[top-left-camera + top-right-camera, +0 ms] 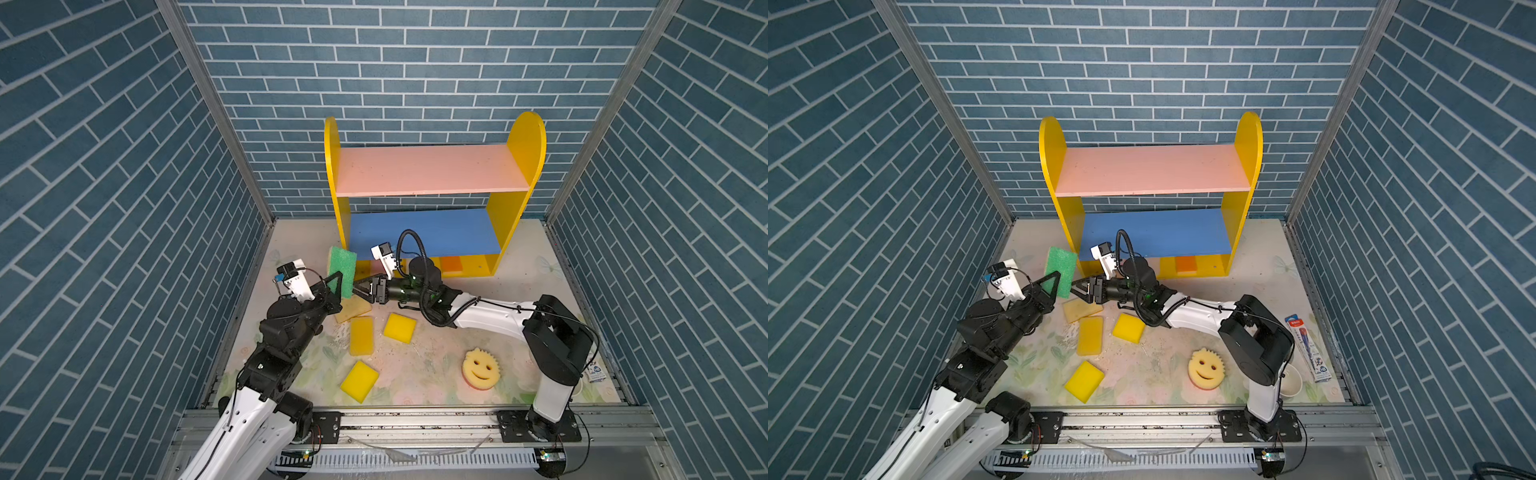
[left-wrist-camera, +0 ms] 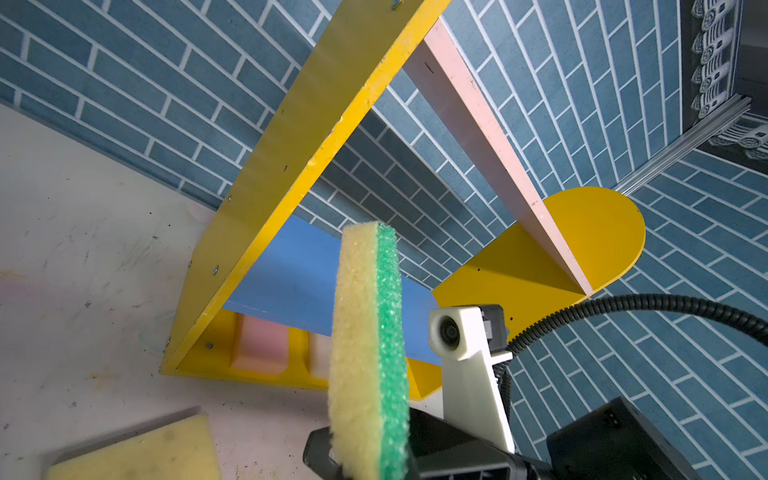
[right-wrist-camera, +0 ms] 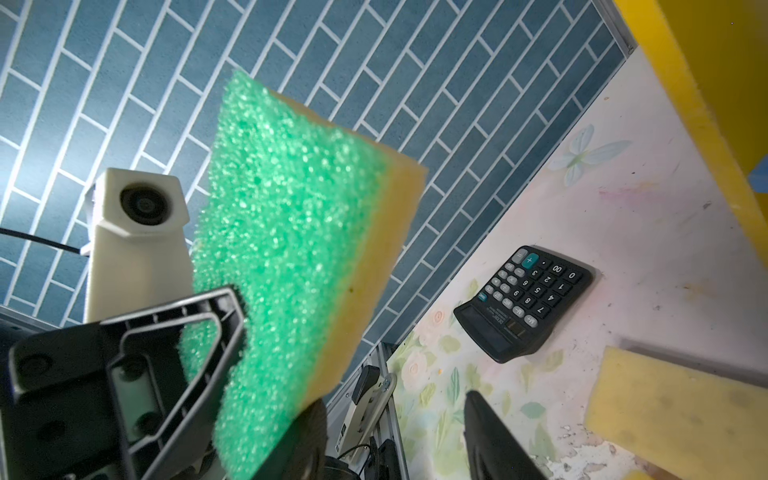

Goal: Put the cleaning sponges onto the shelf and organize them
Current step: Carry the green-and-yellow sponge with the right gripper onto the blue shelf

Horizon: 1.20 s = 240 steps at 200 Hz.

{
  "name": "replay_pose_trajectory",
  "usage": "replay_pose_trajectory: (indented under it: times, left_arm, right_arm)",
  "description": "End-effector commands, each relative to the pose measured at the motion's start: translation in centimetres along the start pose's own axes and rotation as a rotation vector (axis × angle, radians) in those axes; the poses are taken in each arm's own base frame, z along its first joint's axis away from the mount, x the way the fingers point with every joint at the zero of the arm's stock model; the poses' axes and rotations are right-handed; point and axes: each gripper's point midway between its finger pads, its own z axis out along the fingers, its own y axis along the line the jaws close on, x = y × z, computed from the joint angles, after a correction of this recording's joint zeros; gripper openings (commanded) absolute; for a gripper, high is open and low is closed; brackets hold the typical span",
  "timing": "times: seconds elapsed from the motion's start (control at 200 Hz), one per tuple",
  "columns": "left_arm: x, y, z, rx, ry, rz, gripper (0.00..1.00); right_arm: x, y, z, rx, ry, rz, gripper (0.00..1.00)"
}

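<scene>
My left gripper (image 1: 338,283) is shut on a green-and-yellow sponge (image 1: 343,271) and holds it upright on edge, left of the shelf (image 1: 525,141). In the left wrist view the sponge (image 2: 365,345) stands between the two fingers. My right gripper (image 1: 360,289) is open, its tips at the sponge's lower right edge; in the right wrist view the green face (image 3: 286,232) lies against one finger. On the table lie a tan sponge (image 1: 354,309), three yellow ones (image 1: 361,336) (image 1: 400,327) (image 1: 359,381) and a smiley-face sponge (image 1: 481,369). A pink sponge (image 2: 259,340) and an orange one (image 1: 451,266) sit on the shelf's yellow base.
A black calculator (image 3: 525,303) lies on the table near the left wall. A packaged item (image 1: 1308,349) and a white cup (image 1: 1289,380) sit at the right edge. Blue brick walls close in three sides. The shelf's pink board (image 1: 432,170) and blue board (image 1: 424,230) carry nothing.
</scene>
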Motion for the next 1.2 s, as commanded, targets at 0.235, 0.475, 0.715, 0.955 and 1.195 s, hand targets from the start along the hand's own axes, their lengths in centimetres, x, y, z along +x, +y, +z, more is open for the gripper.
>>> replay_pose_trajectory:
  times: [0.235, 0.475, 0.715, 0.955, 1.195]
  left_arm:
    - [-1.1, 0.0, -1.0, -0.025, -0.036, 0.025, 0.02]
    - [-0.8, 0.4, -0.7, -0.030, -0.038, -0.011, 0.04]
    - [-0.2, 0.2, 0.1, -0.012, -0.009, -0.023, 0.04]
    - [-0.2, 0.2, 0.0, -0.014, -0.007, -0.011, 0.04]
    - [0.1, 0.8, -0.7, -0.046, 0.008, 0.048, 0.59]
  right_arm:
    - [-0.5, 2.4, -2.7, -0.023, -0.053, -0.087, 0.52]
    - [-0.8, 5.0, -1.4, -0.130, 0.001, -0.074, 0.53]
    - [-0.1, 6.1, 1.4, -0.254, 0.060, -0.017, 0.53]
    - [-0.3, 6.1, 1.4, -0.263, 0.039, -0.019, 0.24]
    - [-1.8, 3.7, 0.1, -0.166, 0.008, 0.031, 0.00]
